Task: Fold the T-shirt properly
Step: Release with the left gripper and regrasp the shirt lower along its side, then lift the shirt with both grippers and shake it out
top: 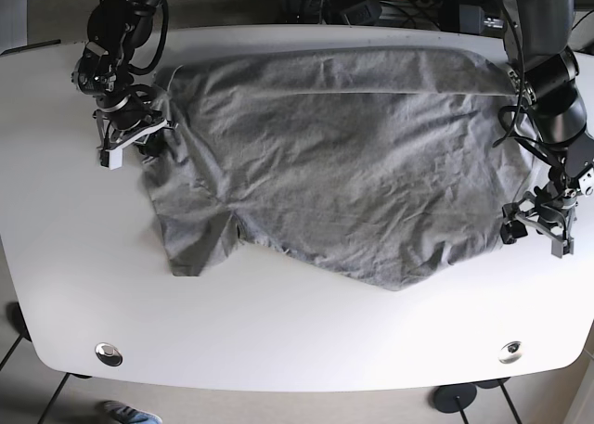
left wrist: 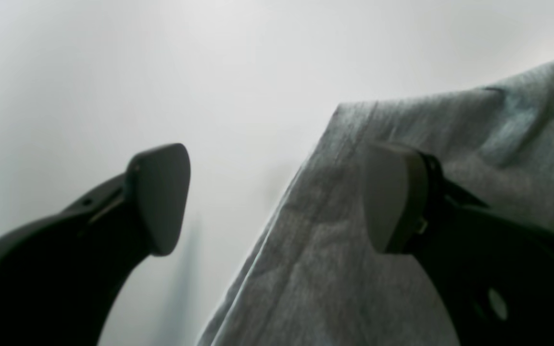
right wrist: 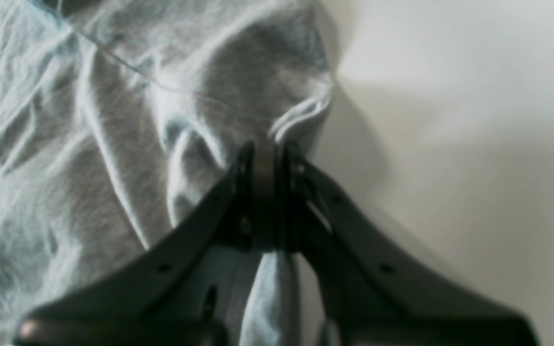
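The grey T-shirt (top: 334,164) lies spread and wrinkled on the white table (top: 278,331), with a folded band along its far edge. My right gripper (top: 148,136) is at the shirt's left edge. In the right wrist view this right gripper (right wrist: 265,151) is shut on a bunched fold of the T-shirt (right wrist: 113,144). My left gripper (top: 517,223) is at the shirt's right edge. In the left wrist view the left gripper (left wrist: 277,199) is open and straddles the T-shirt (left wrist: 354,269) hem, one finger (left wrist: 392,197) over cloth and the other over bare table.
Two metal grommets (top: 109,353) (top: 510,352) sit near the table's front edge. Cables and gear (top: 371,2) crowd the space behind the far edge. Bare white tabletop runs in front of the shirt and to both sides.
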You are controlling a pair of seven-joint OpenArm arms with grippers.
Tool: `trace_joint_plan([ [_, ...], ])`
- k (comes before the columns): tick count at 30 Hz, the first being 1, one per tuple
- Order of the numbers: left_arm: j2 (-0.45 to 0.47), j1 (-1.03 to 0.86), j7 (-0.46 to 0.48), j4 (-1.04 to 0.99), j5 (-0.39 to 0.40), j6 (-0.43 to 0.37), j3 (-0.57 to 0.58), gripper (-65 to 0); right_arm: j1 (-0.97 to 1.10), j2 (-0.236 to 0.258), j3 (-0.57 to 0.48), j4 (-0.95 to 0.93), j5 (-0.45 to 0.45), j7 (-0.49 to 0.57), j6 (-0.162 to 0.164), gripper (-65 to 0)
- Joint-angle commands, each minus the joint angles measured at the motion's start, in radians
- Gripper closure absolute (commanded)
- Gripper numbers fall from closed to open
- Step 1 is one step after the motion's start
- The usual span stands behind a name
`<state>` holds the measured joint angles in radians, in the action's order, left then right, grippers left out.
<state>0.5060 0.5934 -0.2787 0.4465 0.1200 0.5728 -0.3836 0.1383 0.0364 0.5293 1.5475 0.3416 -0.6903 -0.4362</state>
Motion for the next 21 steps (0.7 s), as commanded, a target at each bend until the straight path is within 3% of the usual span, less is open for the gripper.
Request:
trace_joint_plan([
  [1,0.018,0.032,0.071,-0.022,0.016,0.005,0.022,-52.5,-0.010,0.010,0.002,0.015,0.014,0.024,-0.006,-1.9],
  [3,0.013,0.030,0.105,-0.045,0.016,0.005,0.051,-52.5,-0.010,0.004,0.002,0.017,0.014,0.024,-0.006,-1.9],
  [11,-0.083,0.029,0.094,-0.065,0.008,0.006,0.073,-52.5,-0.009,-0.010,0.007,0.021,0.014,0.024,-0.006,-2.1],
  [13,-0.093,0.030,0.074,-0.064,0.008,0.045,0.108,-51.7,-0.006,-0.010,0.008,0.021,0.014,0.024,-0.006,-2.1],
  [16,-0.120,0.033,0.091,-0.053,0.017,0.100,0.245,-36.7,-0.007,-0.010,0.010,0.021,0.014,0.024,-0.006,-2.1],
  [20,-0.123,0.033,0.192,-0.053,0.017,0.095,0.257,-1.1,-0.010,-0.010,0.005,0.021,0.014,0.024,-0.006,-2.1],
  [21,-0.123,0.033,0.198,-0.053,0.017,0.095,0.257,0.0,-0.010,-0.010,0.005,0.021,0.014,0.024,-0.006,-2.1],
])
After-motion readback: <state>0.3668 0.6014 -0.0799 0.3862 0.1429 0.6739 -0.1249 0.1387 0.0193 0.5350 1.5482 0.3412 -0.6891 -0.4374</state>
